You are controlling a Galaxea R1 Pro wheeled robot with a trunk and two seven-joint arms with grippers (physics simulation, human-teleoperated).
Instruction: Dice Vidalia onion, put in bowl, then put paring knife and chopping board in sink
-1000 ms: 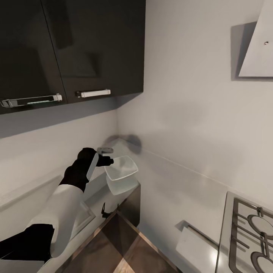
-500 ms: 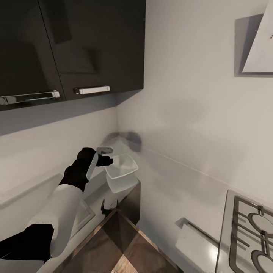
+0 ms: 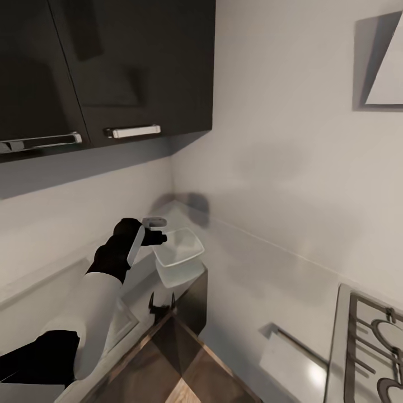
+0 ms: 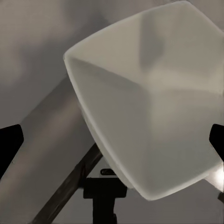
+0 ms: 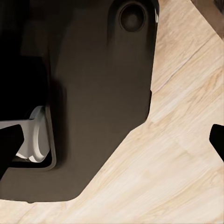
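One bowl (image 3: 178, 250), white and square, stands on the grey surface (image 3: 246, 263) near the wall corner, the left gripper (image 3: 152, 230) raised with its jaws wide open over the bowl. Two dark wall cupboards (image 3: 106, 67) hang above the bowl, a hob (image 3: 372, 341) lies well apart from it, and the right gripper (image 5: 112, 140) has its jaws apart over the wooden floor (image 5: 186, 140).

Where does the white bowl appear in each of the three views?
Head view: the bowl sits left of centre, resting on the countertop, at the left gripper.
Left wrist view: the bowl spans most of the picture, close up.
Right wrist view: not in it; wooden floor and the robot's dark base.
Shared landmark: the dark cabinet edge under the bowl.
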